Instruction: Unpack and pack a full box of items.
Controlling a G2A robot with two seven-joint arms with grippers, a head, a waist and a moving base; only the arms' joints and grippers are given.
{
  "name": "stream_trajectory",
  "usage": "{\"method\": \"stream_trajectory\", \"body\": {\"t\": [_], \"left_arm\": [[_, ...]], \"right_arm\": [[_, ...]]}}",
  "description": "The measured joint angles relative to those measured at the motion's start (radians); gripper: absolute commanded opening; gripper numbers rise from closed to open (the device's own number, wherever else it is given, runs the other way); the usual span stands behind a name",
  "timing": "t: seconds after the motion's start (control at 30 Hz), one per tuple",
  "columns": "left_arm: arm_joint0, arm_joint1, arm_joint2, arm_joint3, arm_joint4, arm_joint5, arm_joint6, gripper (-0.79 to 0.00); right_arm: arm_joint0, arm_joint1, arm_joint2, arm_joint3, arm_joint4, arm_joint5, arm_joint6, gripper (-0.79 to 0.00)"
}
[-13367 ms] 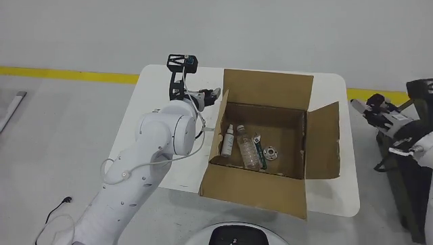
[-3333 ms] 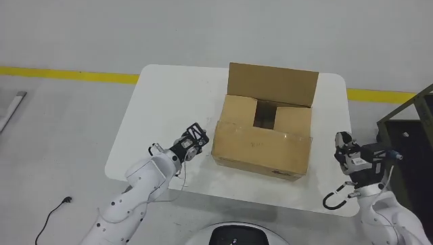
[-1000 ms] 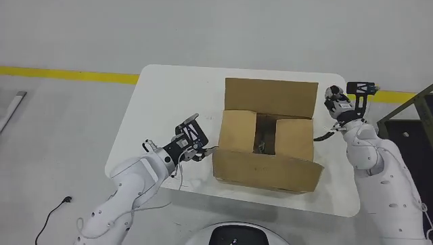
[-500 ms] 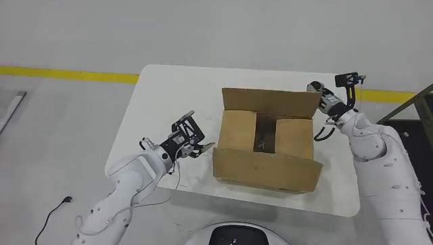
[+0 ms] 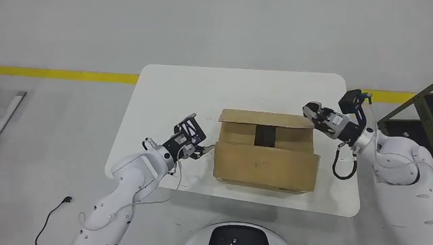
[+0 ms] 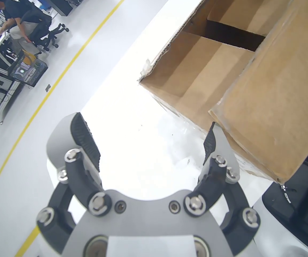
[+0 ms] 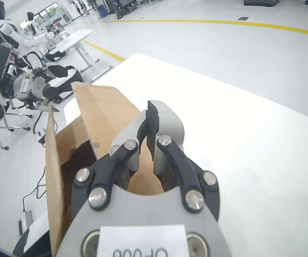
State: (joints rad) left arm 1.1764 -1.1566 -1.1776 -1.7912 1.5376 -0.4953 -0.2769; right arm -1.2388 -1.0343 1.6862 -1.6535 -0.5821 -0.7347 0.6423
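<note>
Fingers of left gripper (image 6: 143, 127) spread wide with nothing between them, low over a bare patch of table (image 6: 121, 94). The box (image 5: 267, 167) sits just beside one fingertip; cannot tell if they touch. Probably parked there to brace the box's side while the other arm works the flaps. Near flap (image 6: 277, 94), just past this gripper, is tilted up and not flat yet. Beyond it the side flaps (image 5: 235, 132) are folded inward with a dark gap (image 5: 265, 135) between them; contents hidden in there. Farther on, right gripper (image 7: 150, 113) has its fingers pressed together with nothing pinched, over the box's far corner on that arm's side. Far flap (image 7: 103, 102) lies right under and ahead of its fingertips, sloping down over the opening. Closed fingers make a blunt pusher, which suits folding cardboard down rather than grasping it. Judgement: packing stage, box being closed, far flap nearly down, near flap likely next
</note>
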Motion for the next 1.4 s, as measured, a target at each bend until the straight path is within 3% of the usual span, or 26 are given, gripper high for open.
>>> {"method": "stream_trajectory", "body": {"t": [0.33,0.6,1.0,1.4], "left_arm": [[-0.004,0.006,-0.058,-0.058,-0.084,-0.047,-0.006,0.0],[0.0,0.008,-0.057,-0.104,-0.155,-0.095,0.007,0.0],[-0.092,-0.019,0.112,0.043,-0.064,-0.057,0.04,0.0],[-0.149,-0.035,0.162,0.154,-0.045,-0.026,0.047,0.0]], "right_arm": [[-0.197,-0.002,0.001,-0.164,-0.17,0.099,-0.138,-0.785],[-0.256,-0.005,-0.005,-0.209,-0.19,0.171,-0.19,-0.785],[-0.287,-0.001,0.026,-0.253,-0.182,0.218,-0.198,-0.785],[-0.28,0.004,0.047,-0.316,-0.102,0.271,-0.146,-0.785]]}}
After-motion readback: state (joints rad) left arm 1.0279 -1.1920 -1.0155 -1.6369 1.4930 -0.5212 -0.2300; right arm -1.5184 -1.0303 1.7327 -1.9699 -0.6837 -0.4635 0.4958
